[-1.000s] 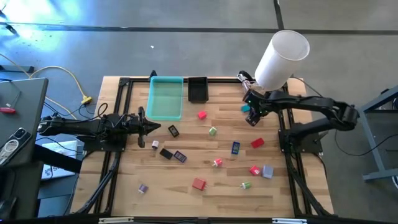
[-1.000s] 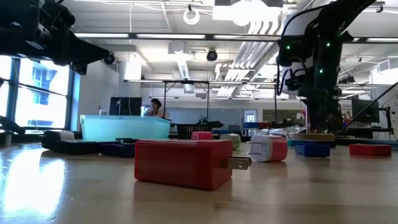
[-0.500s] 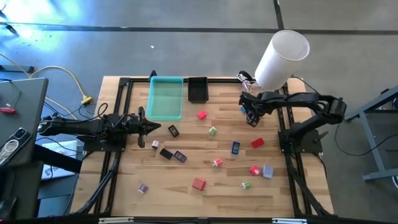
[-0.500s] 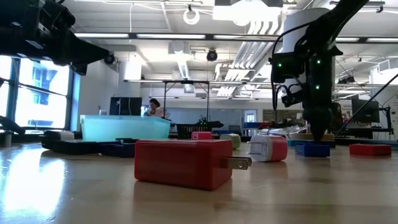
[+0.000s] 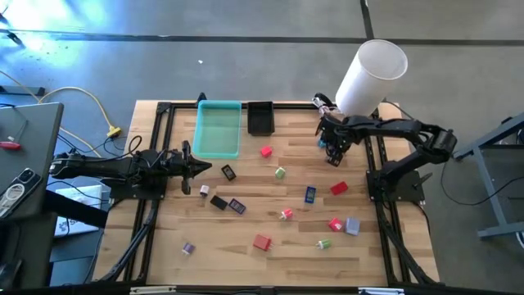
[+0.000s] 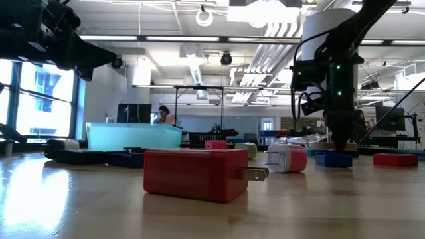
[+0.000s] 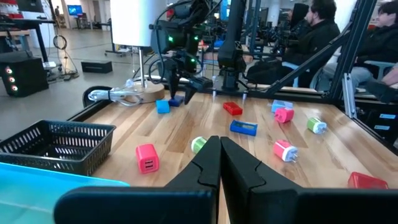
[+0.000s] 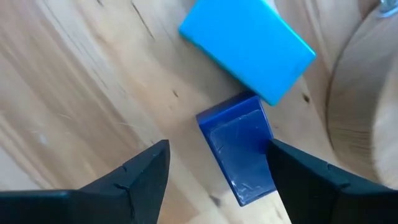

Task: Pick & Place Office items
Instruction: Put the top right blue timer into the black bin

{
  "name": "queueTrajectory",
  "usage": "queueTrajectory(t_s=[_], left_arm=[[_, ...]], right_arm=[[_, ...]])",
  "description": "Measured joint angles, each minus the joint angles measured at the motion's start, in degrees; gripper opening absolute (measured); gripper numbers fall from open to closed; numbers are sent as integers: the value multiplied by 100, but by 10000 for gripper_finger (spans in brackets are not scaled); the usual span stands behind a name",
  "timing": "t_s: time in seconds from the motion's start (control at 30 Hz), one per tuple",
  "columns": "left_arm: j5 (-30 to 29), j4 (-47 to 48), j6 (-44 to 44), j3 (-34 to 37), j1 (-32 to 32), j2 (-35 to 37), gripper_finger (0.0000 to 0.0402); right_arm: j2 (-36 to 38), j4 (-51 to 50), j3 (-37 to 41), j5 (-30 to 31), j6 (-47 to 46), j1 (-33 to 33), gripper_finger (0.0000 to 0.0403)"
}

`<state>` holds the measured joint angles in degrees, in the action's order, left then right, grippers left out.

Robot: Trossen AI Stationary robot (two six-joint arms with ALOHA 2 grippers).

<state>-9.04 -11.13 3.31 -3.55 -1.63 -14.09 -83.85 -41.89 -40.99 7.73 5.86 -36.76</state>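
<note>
On the worktop [image 5: 246, 254], a big white cylinder [image 5: 370, 77] stands at the far right corner, with a teal tray [image 5: 219, 129] and a black basket [image 5: 260, 118] side by side along the far edge. The office items lie scattered across the middle and near part of the wood, mostly well apart, with open room between them; the near left corner holds only a small grey piece [image 5: 187, 247].

The right end effector [image 8: 214, 165] hangs low over a dark blue block [image 8: 239, 149] just beside the cylinder's base, fingers open and set on either side of it, not touching. The block's long axis runs between the fingers, and one end touches a light blue block [image 8: 249, 40] that lies crosswise. In the low view a red plug [image 6: 198, 172] sits nearest, prongs pointing right.

The left end effector [image 7: 218, 163] waits above the worktop's left part, fingers shut and empty, pointing across toward a pink plug [image 7: 148, 157] and a green piece [image 7: 199, 144].
</note>
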Motion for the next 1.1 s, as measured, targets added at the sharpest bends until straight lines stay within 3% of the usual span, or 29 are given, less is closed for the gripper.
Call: queueTrajectory(t_s=[0.3,0.63,0.77,1.1], left_arm=[[0,1,16,0,0,0,1],[0,0,13,0,0,0,1],[0,1,13,0,0,0,1],[0,1,11,0,0,0,1]], right_arm=[[10,-48,-10,-441,249,-193,256],[36,-246,-21,-1574,-6,-5,256],[135,-257,-6,-1487,-7,274,256],[260,-263,15,-445,341,1141,256]])
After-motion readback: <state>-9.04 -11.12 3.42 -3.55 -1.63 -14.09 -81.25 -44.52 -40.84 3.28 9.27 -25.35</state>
